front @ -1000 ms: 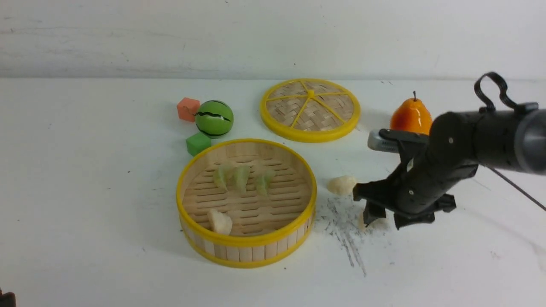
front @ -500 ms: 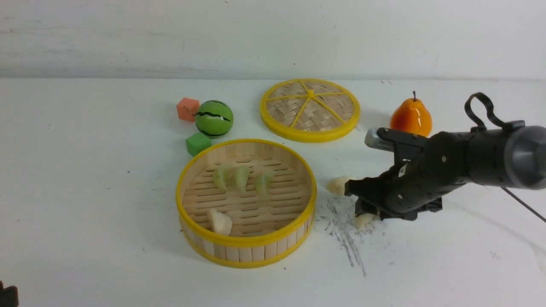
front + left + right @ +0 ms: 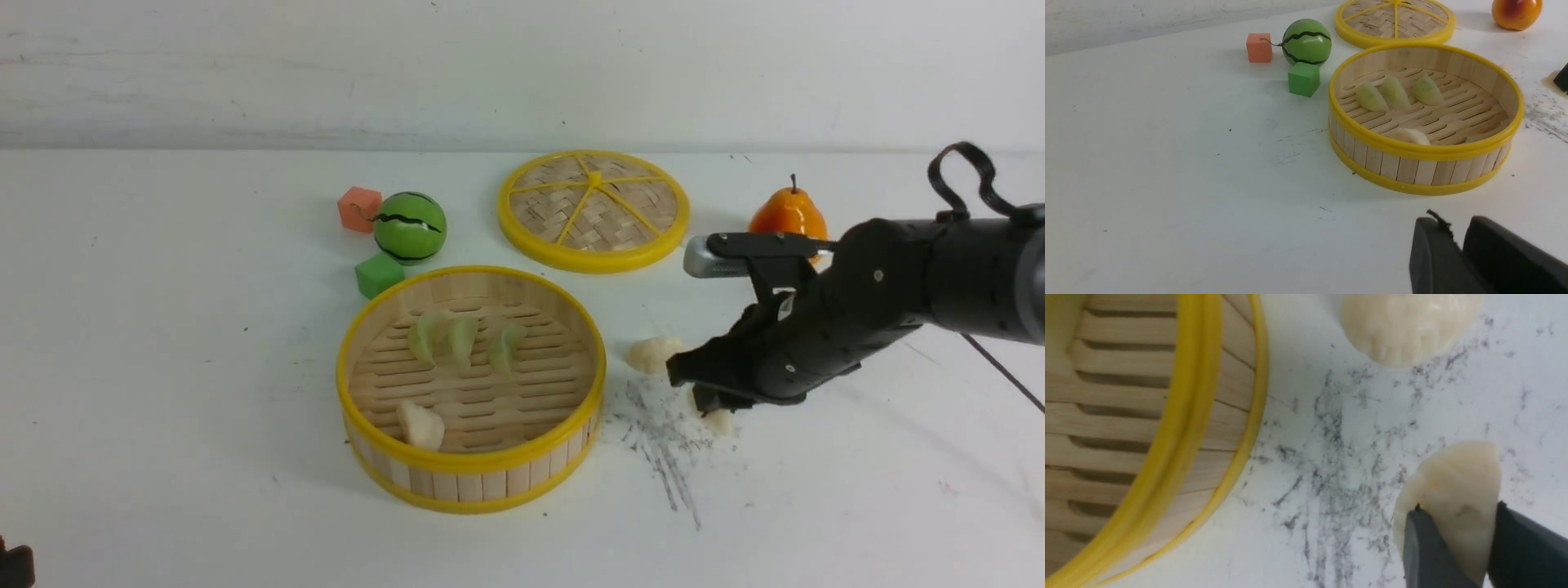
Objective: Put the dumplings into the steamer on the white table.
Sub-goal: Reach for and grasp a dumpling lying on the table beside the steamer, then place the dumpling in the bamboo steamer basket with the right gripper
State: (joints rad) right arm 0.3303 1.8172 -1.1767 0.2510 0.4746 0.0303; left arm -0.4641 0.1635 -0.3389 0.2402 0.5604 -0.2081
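Note:
The steamer (image 3: 472,478) stands mid-table on the white table (image 3: 163,367). It holds three pale green dumplings (image 3: 461,339) in a row and one cream dumpling (image 3: 421,425) near its front wall. Right of it, my right gripper (image 3: 709,407) is shut on a cream dumpling (image 3: 1453,477), low over the grey scuffs, with a finger pressed on each side. Another cream dumpling (image 3: 653,354) lies just behind it on the table. My left gripper (image 3: 1455,230) is part open with nothing in it, low at the front left, well short of the steamer (image 3: 1412,149).
The woven lid (image 3: 593,210) lies flat behind the steamer. An orange pear (image 3: 788,220) stands behind my right arm. A watermelon ball (image 3: 410,227), an orange cube (image 3: 359,208) and a green cube (image 3: 379,274) sit at the steamer's back left.
My right gripper dipped over the nearer cream dumpling and its jaws closed from wide open onto it. The left arm stayed put.

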